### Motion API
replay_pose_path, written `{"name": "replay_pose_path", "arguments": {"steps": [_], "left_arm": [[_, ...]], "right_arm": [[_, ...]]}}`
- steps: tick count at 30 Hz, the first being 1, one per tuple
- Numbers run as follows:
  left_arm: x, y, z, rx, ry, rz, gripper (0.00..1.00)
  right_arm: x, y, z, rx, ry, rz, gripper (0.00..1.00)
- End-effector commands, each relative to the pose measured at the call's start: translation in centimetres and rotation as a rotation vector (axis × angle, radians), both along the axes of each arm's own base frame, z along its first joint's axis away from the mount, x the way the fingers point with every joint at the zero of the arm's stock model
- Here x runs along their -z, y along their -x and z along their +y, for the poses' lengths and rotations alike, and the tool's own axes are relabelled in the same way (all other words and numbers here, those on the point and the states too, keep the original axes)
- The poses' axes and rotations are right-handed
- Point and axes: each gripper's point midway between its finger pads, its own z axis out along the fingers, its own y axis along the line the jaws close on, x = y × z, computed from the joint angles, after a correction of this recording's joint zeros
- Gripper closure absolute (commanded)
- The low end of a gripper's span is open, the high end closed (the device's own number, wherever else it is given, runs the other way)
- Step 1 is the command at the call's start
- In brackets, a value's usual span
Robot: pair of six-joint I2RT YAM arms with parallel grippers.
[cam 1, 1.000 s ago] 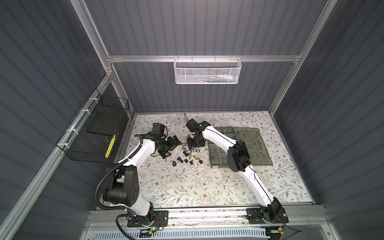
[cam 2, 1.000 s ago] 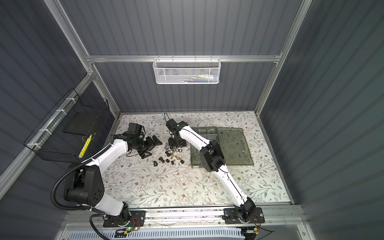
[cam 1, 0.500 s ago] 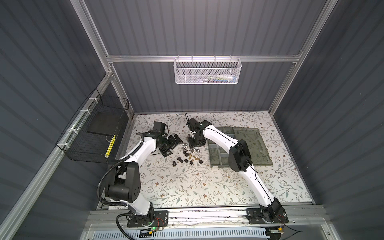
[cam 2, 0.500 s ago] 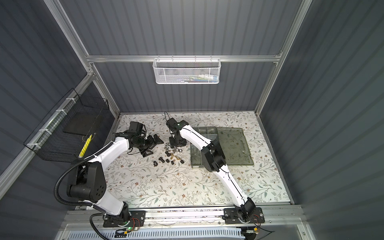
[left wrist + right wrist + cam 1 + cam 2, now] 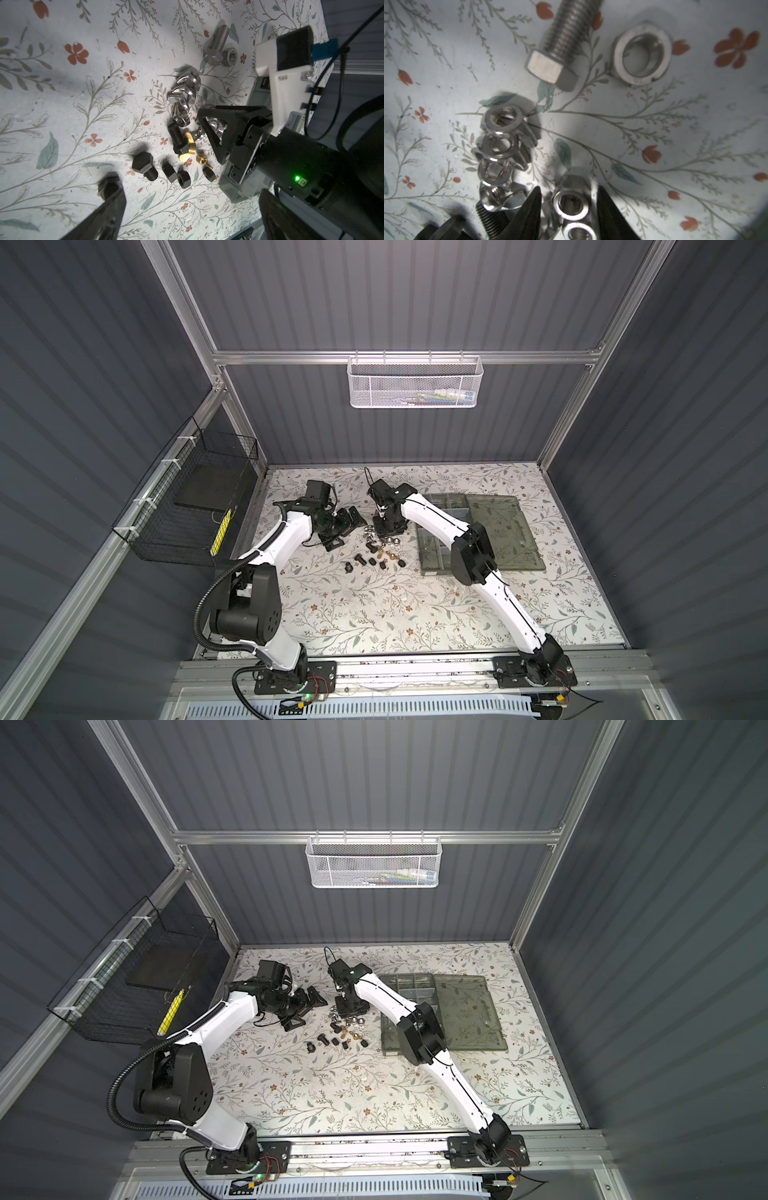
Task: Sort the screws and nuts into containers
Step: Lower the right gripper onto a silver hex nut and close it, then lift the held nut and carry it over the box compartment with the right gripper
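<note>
— While both arms lean in over the flowered tabletop (image 5: 374, 614), where do the screws and nuts (image 5: 372, 562) sit?

— Loose on the tabletop, in a small scatter between the two tools and just beside the smoky organiser box (image 5: 434, 549). Its lid (image 5: 503, 526) lies open and flat on the side away from the pile.

— And the right tool (image 5: 569, 188)?

— Down among the silver pieces, jaws narrow. They straddle a silver hex nut (image 5: 572, 204) lying flat. One finger (image 5: 609, 214) is against its side, the other finger (image 5: 527, 214) shows a sliver of gap. Another silver nut (image 5: 579, 231) touches it.

— What lies round about?

— A row of silver wing nuts (image 5: 500, 141) just beside that finger, with a big silver bolt (image 5: 562, 41) and a large hex nut (image 5: 642, 56) a little apart. Black bolts and nuts (image 5: 145, 166) and a brass wing nut (image 5: 188, 148) lie nearer the arms' bases.

— The left tool (image 5: 345, 531)?

— Jaws wide, holding nothing, raised above the tabletop beside the pile on the side away from the box.
</note>
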Motion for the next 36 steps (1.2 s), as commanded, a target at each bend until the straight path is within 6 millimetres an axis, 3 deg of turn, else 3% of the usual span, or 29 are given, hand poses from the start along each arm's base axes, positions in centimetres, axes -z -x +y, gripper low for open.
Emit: {"name": "replay_pose_path", "arguments": {"steps": [1, 8, 18, 36], "left_arm": [[-0.6, -0.2, -0.1, 0.022, -0.008, -0.01, 0.0], [-0.3, -0.2, -0.2, 0.014, 0.001, -0.003, 0.0], [-0.3, -0.5, -0.2, 0.027, -0.009, -0.004, 0.0], [-0.5, -2.4, -1.2, -0.031, 0.068, -0.009, 0.0]], "right_arm": [[3.0, 1.3, -2.0, 0.011, 0.115, 0.061, 0.58], [4.1, 1.8, -3.2, -0.001, 0.179, 0.08, 0.63], [3.9, 1.3, -2.6, 0.0, 0.155, 0.065, 0.7], [-5.0, -1.3, -2.4, 0.029, -0.004, -0.051, 0.77]]}}
